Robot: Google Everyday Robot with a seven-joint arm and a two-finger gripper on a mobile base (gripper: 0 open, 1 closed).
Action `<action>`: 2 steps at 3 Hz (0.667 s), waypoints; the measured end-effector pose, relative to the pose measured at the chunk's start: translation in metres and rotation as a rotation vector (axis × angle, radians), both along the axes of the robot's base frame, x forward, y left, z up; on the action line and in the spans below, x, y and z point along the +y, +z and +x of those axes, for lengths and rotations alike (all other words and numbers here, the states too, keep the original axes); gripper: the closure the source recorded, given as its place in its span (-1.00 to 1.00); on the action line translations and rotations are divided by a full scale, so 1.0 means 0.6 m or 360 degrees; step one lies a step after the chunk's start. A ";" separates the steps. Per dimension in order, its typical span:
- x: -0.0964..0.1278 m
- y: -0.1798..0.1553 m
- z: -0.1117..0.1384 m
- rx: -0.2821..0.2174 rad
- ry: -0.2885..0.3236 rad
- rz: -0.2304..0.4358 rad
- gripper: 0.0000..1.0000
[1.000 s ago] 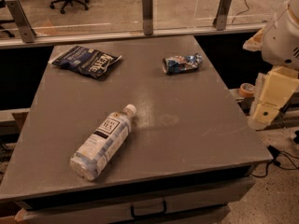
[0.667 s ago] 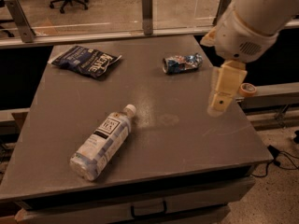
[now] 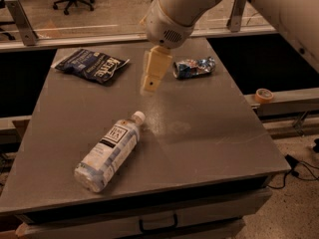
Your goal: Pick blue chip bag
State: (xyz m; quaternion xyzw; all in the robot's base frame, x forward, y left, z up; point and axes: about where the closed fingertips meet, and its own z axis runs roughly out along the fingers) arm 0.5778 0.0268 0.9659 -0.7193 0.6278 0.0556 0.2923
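The blue chip bag point(image 3: 91, 65) lies flat at the far left of the grey table point(image 3: 209, 133), dark navy with white lettering. My gripper point(image 3: 151, 81) hangs over the middle of the table's far half, to the right of the bag and apart from it. It is above the surface, with my white arm point(image 3: 174, 11) reaching in from the upper right.
A crushed blue-and-silver can point(image 3: 193, 67) lies just right of the gripper. A clear white-capped bottle point(image 3: 110, 151) lies on its side at the front left. A roll of tape point(image 3: 263, 95) sits on a ledge to the right. A glass rail runs behind the table.
My arm has swung left from beyond the table's right edge to over its far middle, closer to the blue chip bag. The objects on the table have not moved.
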 end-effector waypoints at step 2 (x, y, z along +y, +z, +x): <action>0.005 -0.011 0.022 -0.0011 -0.0057 0.0043 -1.00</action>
